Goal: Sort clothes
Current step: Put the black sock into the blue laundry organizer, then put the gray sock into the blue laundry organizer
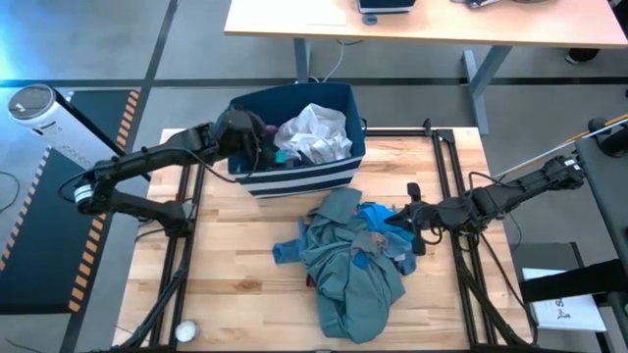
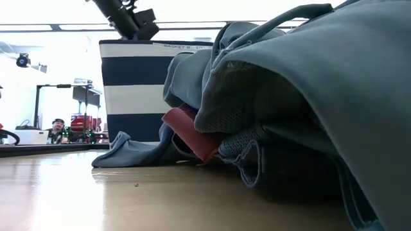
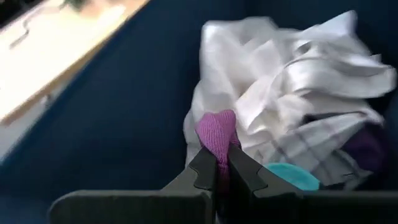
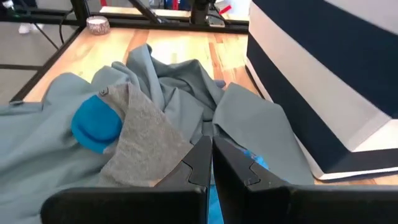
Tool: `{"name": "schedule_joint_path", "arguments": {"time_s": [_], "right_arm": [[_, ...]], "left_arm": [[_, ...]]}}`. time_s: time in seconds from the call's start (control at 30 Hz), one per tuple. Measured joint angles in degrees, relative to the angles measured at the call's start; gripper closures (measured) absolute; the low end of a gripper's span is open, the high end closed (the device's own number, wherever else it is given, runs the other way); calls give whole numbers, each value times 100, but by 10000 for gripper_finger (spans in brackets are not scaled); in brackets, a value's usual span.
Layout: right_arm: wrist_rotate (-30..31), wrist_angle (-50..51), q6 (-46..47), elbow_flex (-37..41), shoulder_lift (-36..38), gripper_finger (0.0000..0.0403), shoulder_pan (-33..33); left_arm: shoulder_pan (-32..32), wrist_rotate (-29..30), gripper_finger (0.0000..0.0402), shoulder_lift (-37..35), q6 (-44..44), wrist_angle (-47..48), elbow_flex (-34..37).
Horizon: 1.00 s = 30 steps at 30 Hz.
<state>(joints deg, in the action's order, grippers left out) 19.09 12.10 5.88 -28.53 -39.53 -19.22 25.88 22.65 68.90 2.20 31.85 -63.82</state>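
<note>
Clothes lying in a heap (image 1: 351, 263) on the wooden table (image 1: 235, 284), just near of the navy bin with white stripes (image 1: 299, 176). Large teal-green garment (image 1: 348, 279) spreading over most of the heap, with a bright blue piece (image 1: 378, 218) at the right and a grey piece (image 4: 146, 140) beside it. Red piece (image 2: 189, 131) peeking out from under the teal folds in the low view, lying on the table close to the bin's striped wall. White garment (image 1: 314, 132) sitting crumpled inside the bin, toward its right half, with a bit of turquoise (image 3: 292, 175) and dark purple cloth (image 3: 367, 146) showing beside it.

Left gripper (image 3: 217, 169) reaching over the bin's left part, jaws pinched narrow on a small magenta piece (image 3: 217, 132), hanging it just beside the white garment.

Right gripper (image 4: 210, 163) coming in from the right edge of the table, sitting low at the right side of the heap, fingers nearly closed beside the grey piece; impossible to tell whether any cloth is caught between them.

Small round object (image 1: 185, 331) resting at the near left corner of the table, well apart from the heap.
</note>
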Motion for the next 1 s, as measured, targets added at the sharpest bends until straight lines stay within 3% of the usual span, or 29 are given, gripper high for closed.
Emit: {"name": "schedule_joint_path", "arguments": {"time_s": [0.27,0.73,0.87,1.0], "right_arm": [[0,-227,1,7,0,403,0],[0,-288,12,7,0,403,0],[-2,-372,3,7,0,403,0],[-2,-391,14,7,-16,403,0]], "left_arm": [[77,7,363,-77,77,-674,79],[62,-234,203,-100,24,-1039,-19],[-75,-226,202,-372,25,-1158,70],[-473,-229,246,-843,202,-2328,573]]}}
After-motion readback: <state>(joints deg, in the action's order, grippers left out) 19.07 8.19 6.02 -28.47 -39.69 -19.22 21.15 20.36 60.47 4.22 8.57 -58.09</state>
